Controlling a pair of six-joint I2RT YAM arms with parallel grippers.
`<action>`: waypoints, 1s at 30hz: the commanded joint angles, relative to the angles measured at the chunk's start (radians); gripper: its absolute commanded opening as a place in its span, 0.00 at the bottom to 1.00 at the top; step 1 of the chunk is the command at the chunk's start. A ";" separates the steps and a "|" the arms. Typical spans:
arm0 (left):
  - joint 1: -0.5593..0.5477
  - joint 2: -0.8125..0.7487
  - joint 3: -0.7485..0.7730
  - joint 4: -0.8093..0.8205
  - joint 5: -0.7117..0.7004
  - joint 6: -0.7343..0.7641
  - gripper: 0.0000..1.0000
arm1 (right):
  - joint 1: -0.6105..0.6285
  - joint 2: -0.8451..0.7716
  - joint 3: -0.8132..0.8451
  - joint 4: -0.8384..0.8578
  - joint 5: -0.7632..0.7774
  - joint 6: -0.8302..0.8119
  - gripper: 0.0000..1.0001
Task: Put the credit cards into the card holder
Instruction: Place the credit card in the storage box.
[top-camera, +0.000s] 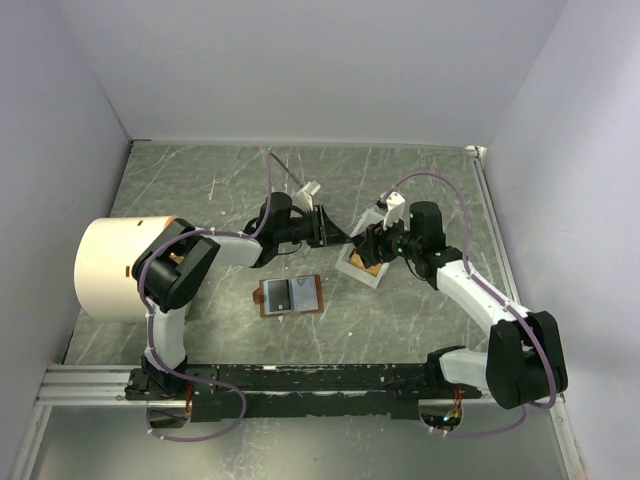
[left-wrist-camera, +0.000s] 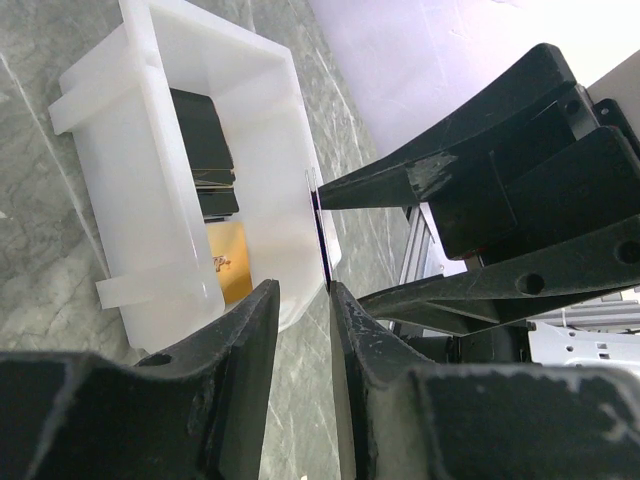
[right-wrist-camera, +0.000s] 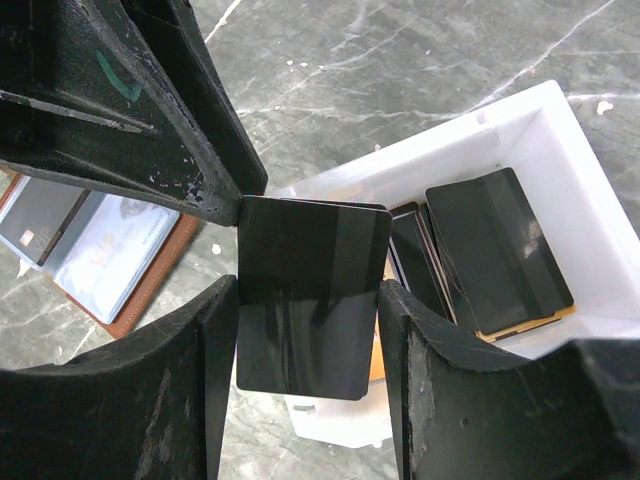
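The small brown leather card holder (top-camera: 290, 296) lies opened flat on the grey marbled worktop (top-camera: 400, 320), pale-blue pockets facing up, well apart from the card I am handling. My left fingers (left-wrist-camera: 240, 370) stand narrow, with a slim gap between them and nothing clamped. They are lined up on one short edge of the thin dark rectangular credit card (right-wrist-camera: 310, 300), which shows edge-on just beside the inner face of one of them. My right fingers (right-wrist-camera: 430, 380) pinch that card by its two long edges, holding it in the air above the white plastic tray (right-wrist-camera: 560, 110). More dark cards (right-wrist-camera: 495, 250) and a tan-orange one (left-wrist-camera: 230, 265) lie in the tray. I judge this to be a hand-over, midway: one card is lifted and not yet pocketed. Next, my left must open again while my right keeps hold of the card
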 joint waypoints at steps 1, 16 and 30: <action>-0.009 0.020 -0.015 0.014 -0.018 0.005 0.38 | -0.003 -0.045 -0.010 0.037 -0.042 -0.017 0.28; -0.010 0.027 -0.037 0.081 -0.001 -0.040 0.38 | -0.005 -0.048 -0.035 0.076 -0.061 0.020 0.28; -0.011 0.030 -0.029 0.039 -0.012 -0.029 0.38 | -0.005 -0.089 -0.086 0.126 -0.093 -0.013 0.30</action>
